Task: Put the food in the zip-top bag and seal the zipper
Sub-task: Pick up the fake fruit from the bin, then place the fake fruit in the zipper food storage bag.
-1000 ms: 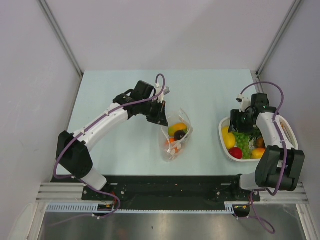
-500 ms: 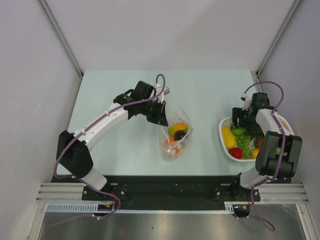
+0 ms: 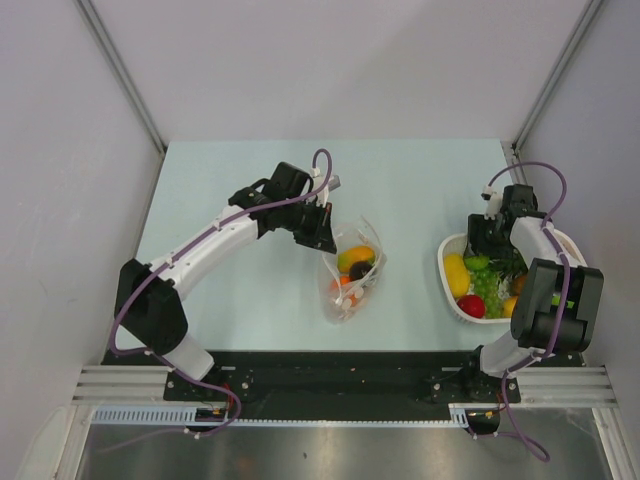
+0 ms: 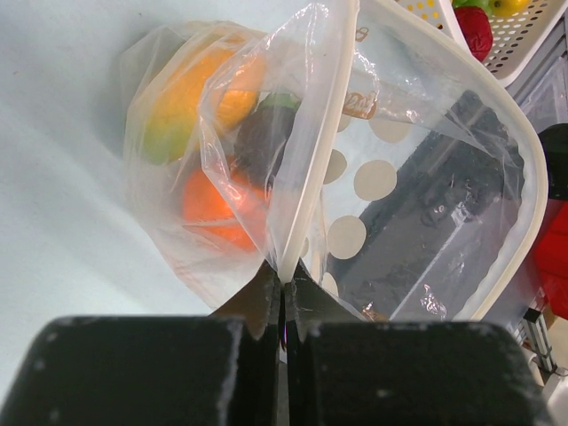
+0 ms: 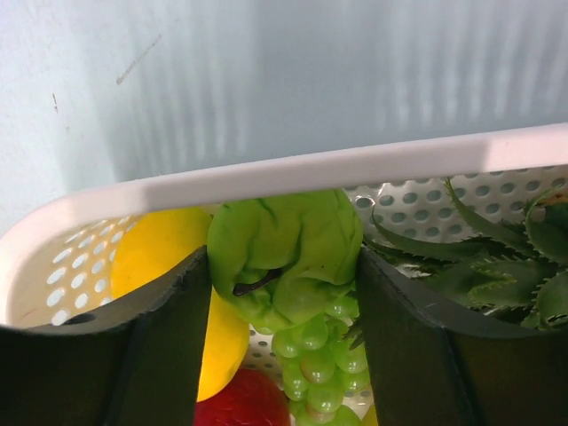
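1. Over the last second my right arm has drawn its elbow in. The forearm that lay across the white basket [image 3: 445, 275] now stands steeper. The right jaws [image 3: 490, 243] stay at the basket's 11 o'clock rim.
2. Wrist view: the right jaws [image 5: 282, 266] sit against both flanks of a green pepper [image 5: 284, 240], with no gap showing on either side. I read that as a pinch just taken. I cannot tell whether the pepper has left the pile.
3. Around the pepper are the grapes [image 5: 311, 342] just below, the yellow mango [image 5: 169, 257] at its 9 o'clock, a red piece [image 5: 240, 399] at 6, and spiky green leaves [image 5: 497, 266] at 3.
4. My left arm has not shifted. The left jaws [image 4: 284, 277] are pressed together on the zipper [image 4: 306, 177] strip, holding one lip up so the mouth gapes.
5. The zip-top bag [image 3: 352, 272] lies near the centre of the surface [image 3: 420, 190], at 9 o'clock from the basket and well apart from it. It has not moved.
6. Already inside are an orange [image 4: 213, 200], a yellow-orange piece [image 4: 191, 98] and a dark piece [image 4: 257, 133].
7. Judgement: loading is partway done, with most of the food in the basket and the zipper unsealed. The pepper should be lifted clear of the rim and carried toward 9 o'clock into the open mouth.
8. Risk: the pepper may slip, or snag on the grapes.
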Motion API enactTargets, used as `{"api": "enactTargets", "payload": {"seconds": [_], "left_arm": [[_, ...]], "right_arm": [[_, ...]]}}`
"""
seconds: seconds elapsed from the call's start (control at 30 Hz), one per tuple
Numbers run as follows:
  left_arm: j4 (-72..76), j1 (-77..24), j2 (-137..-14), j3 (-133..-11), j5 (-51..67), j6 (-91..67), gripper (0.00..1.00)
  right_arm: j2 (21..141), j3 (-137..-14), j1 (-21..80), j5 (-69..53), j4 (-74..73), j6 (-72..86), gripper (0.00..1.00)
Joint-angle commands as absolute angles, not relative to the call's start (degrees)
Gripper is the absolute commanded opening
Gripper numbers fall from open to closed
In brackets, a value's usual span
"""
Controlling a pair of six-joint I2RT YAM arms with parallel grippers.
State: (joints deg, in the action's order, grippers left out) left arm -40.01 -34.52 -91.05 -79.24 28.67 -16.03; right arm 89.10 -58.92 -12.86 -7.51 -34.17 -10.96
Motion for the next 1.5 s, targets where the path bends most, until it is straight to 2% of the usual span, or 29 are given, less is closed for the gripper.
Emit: {"api": "enactTargets", "payload": {"seconds": [0.0, 0.03, 0.07, 0.27, 0.4, 0.5, 0.57, 0.67, 0.87, 0.9, 1.0, 1.03, 1.07, 1.17, 1.3, 1.47], "left_arm": [[-39.37, -34.19, -91.06, -81.65, 28.48, -15.82, 0.0], [-39.37, -34.19, -90.97, -81.65, 28.56, -15.82, 0.0], [-39.37, -34.19, -90.88, -81.56, 28.56, -15.82, 0.0], [-38.67, -34.19, -90.79, -80.95, 29.18, -16.35, 0.0], [-38.32, -34.19, -90.88, -80.25, 29.62, -16.7, 0.0], [-38.32, -34.19, -91.14, -80.16, 29.71, -16.7, 0.0], [-38.41, -34.19, -91.14, -80.42, 29.45, -16.61, 0.0], [-38.67, -34.19, -91.14, -80.86, 29.18, -16.44, 0.0], [-38.93, -34.19, -90.88, -81.12, 29.01, -16.44, 0.0], [-38.94, -34.19, -90.79, -81.12, 29.0, -16.44, 0.0], [-39.11, -34.1, -90.61, -81.21, 28.92, -16.44, 0.0], [-39.2, -33.93, -90.44, -81.21, 28.74, -16.35, 0.0], [-39.11, -33.93, -90.35, -81.12, 28.65, -16.35, 0.0], [-39.11, -33.93, -90.26, -80.86, 28.74, -16.44, 0.0], [-39.2, -33.93, -90.09, -80.86, 28.57, -16.35, 0.0], [-39.02, -33.84, -89.82, -80.6, 28.65, -16.35, 0.0]], "right_arm": [[89.65, -60.82, -13.09, -7.46, -34.45, -10.9, 0.54], [89.56, -62.04, -13.1, -8.25, -35.24, -10.99, 0.51], [88.6, -62.66, -13.18, -8.78, -37.33, -11.16, 0.45], [80.08, -71.17, -12.92, -21.43, -44.99, -11.17, 0.35], [74.9, -77.77, -6.61, -33.71, -46.85, -8.97, 0.35], [72.08, -80.5, 3.39, -36.82, -42.91, -5.98, 0.36], [71.37, -81.21, 12.85, -35.52, -38.51, -6.67, 0.4], [73.47, -82.61, 21.68, -31.82, -36.04, -8.7, 0.41], [79.36, -84.64, 29.69, -31.74, -36.22, -11.95, 0.42], [79.45, -83.59, 31.88, -30.77, -35.69, -12.74, 0.43], [79.63, -82.44, 33.05, -28.66, -36.55, -12.75, 0.76], [79.54, -82.18, 33.05, -27.61, -37.08, -12.31, 0.93], [78.84, -82.26, 32.87, -26.29, -37.79, -12.39, 0.99], [76.39, -82.44, 29.63, -26.54, -39.02, -12.04, 1.0], [74.53, -82.53, 19.36, -29.88, -44.98, -12.38, 1.0], [74.27, -74.83, 0.73, -30.69, -57.2, -20.11, 0.99]]}}
